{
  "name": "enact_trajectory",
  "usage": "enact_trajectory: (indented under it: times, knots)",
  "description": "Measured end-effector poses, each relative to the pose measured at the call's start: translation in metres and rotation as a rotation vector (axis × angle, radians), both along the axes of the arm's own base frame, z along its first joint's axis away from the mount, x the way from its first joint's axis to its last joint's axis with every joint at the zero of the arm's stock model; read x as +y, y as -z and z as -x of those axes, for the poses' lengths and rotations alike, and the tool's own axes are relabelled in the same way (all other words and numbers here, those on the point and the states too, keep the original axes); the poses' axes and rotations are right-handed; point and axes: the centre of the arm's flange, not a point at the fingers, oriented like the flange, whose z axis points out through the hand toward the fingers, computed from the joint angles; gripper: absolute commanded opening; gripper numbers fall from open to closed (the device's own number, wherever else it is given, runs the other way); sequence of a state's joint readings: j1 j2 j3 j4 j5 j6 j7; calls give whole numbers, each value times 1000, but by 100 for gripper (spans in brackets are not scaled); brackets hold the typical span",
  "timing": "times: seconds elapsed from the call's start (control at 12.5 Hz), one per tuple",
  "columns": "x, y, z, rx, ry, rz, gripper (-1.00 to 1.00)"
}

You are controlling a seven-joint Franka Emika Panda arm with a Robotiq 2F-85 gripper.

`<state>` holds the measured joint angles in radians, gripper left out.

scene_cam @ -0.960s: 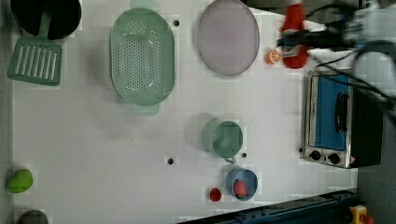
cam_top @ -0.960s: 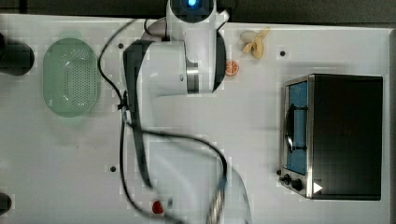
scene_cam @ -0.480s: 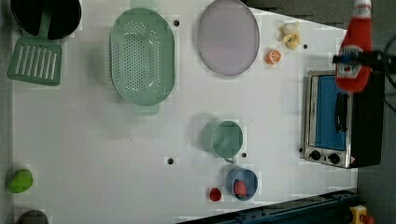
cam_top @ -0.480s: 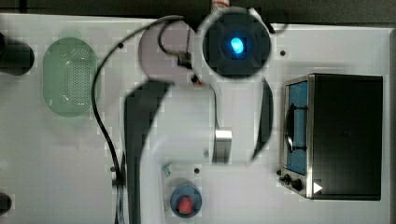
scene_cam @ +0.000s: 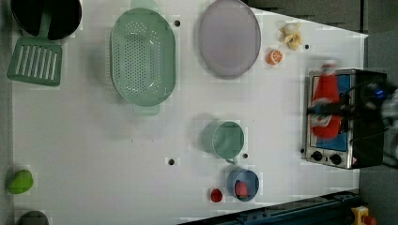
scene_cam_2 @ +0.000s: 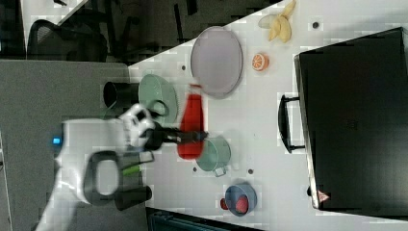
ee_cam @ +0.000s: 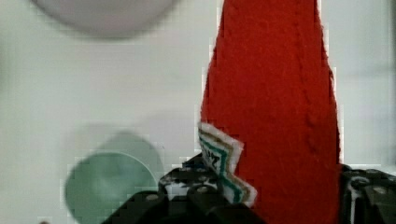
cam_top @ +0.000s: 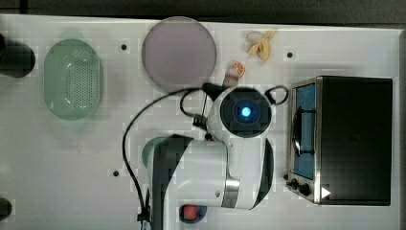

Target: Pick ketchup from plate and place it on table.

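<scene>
Since a second ago the arm has drawn back from the plate (cam_top: 179, 51), which now lies bare on the desk (scene_cam: 94, 154). Lifted clear, the ketchup (scene_cam_2: 192, 126) hangs above the desk, clenched low on its body by the tool (scene_cam_2: 193, 136), over the spot near the green cup (scene_cam_2: 214, 154).
</scene>
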<state>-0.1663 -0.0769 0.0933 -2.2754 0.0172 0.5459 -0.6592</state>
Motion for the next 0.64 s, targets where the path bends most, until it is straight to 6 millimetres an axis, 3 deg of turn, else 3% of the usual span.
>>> enact_trajectory:
  times: [0.32,0.56,0.64]
  knots:
    - [-7,88,35,19,25,-7,18]
    - [-8,133,35,30,29,-14,24]
    - [-7,148,31,29,22,-13,43]
